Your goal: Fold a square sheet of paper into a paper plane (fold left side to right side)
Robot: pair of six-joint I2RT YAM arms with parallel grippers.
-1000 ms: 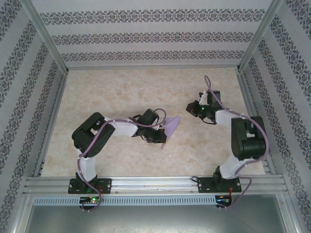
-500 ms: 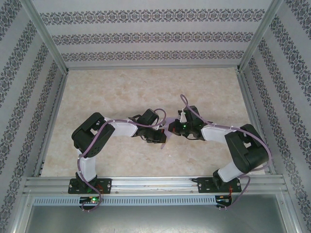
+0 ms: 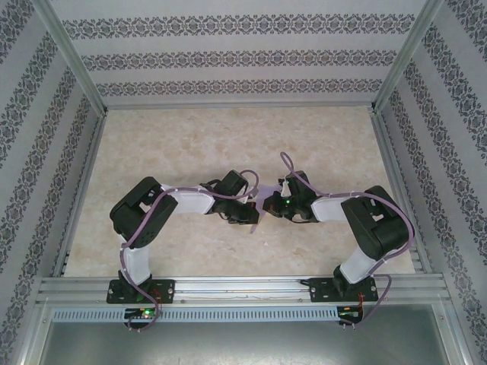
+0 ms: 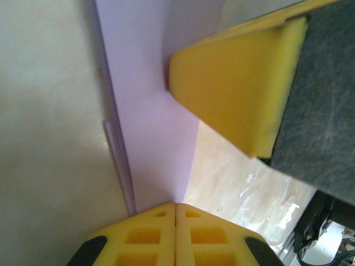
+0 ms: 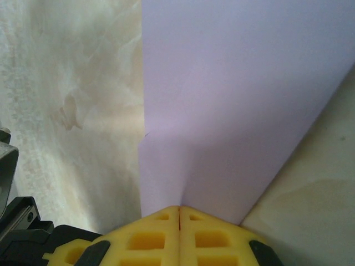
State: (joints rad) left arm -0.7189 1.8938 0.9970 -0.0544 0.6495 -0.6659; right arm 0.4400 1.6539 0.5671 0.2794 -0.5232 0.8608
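Two sets of jaws meet over the middle of the counter [image 3: 190, 144], each pinching the square sheet of paper [image 5: 233, 100], which rests on the countertop between them. The likeliest trouble, as I judge it, is a tear or a stray crease, since thin paper clamped at two spots will rip or buckle if the arms pull apart or twist out of step; a slip is the other risk, because a shallow bite could let the sheet slide and leave its left side misaligned with its right, spoiling the fold; letting go on one side too soon could let it flop and crumple. The left jaws are pressed together with the lavender paper rising from the seam between them, and a yellow pad [image 4: 233, 83] of the right jaws lies against the same sheet; the right jaws are likewise closed tight on the paper, which fans out from their seam.
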